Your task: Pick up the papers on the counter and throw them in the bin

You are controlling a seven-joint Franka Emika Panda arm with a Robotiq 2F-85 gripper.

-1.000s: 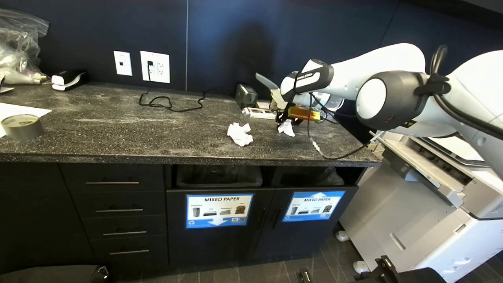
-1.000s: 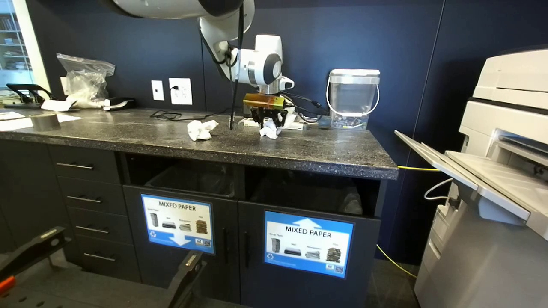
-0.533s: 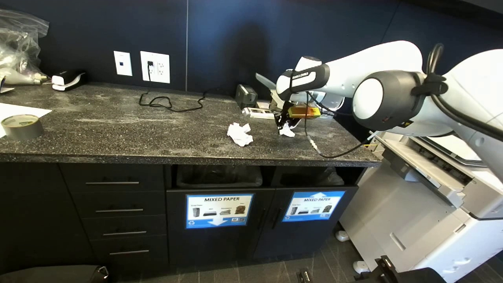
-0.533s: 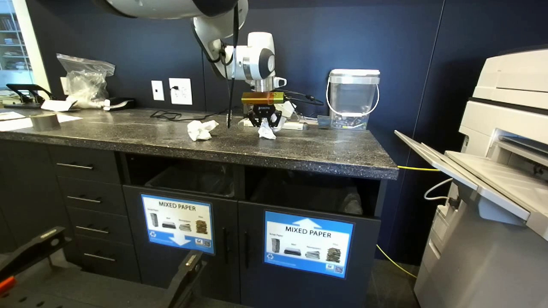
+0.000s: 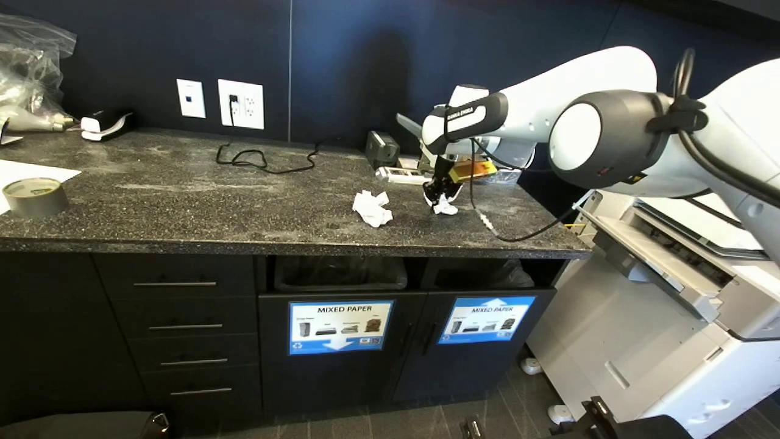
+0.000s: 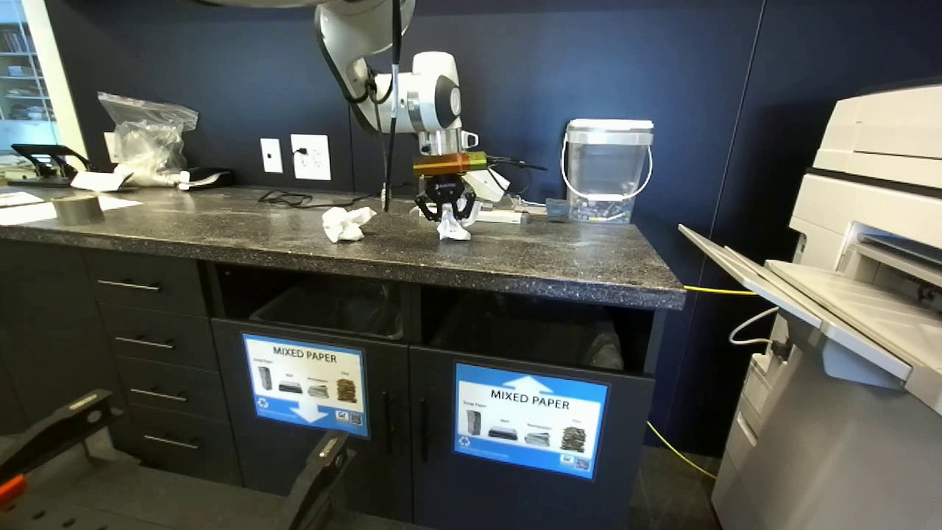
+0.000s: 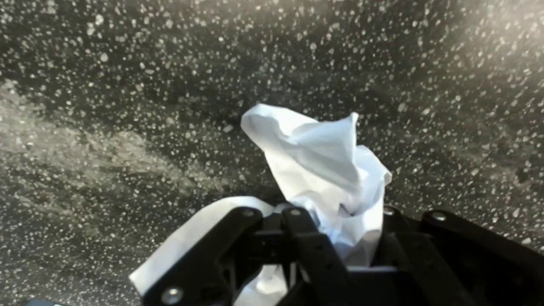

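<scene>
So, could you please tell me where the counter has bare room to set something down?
The widest bare patch of counter lies between the tape, cable and loose wad; another lies in front of the bucket. It's crowded around the bag, and at the pincer, closed on paper before a white strip.

In both exterior views, a rectangular white sign with a blue border (image 6: 307, 384) on the left-hand black cabinet door (image 5: 338, 381), low in the frame, reads "MIXED PAPER", a white arrow (image 6: 307, 411) pointing down at its bottom edge. A matching blue-bordered white sign (image 6: 530, 419) on the right-hand black cabinet door (image 5: 469, 371) carries the same words, its white arrow (image 6: 528, 383) pointing up at the top. Each bears a recycling symbol (image 6: 464, 441) at lower left; the finer captions are too small to read. In an exterior view, "FRANKA EMIKA" stands on a dark band (image 5: 492, 114) of the white robot arm (image 5: 588, 76), upper right of centre.
</scene>
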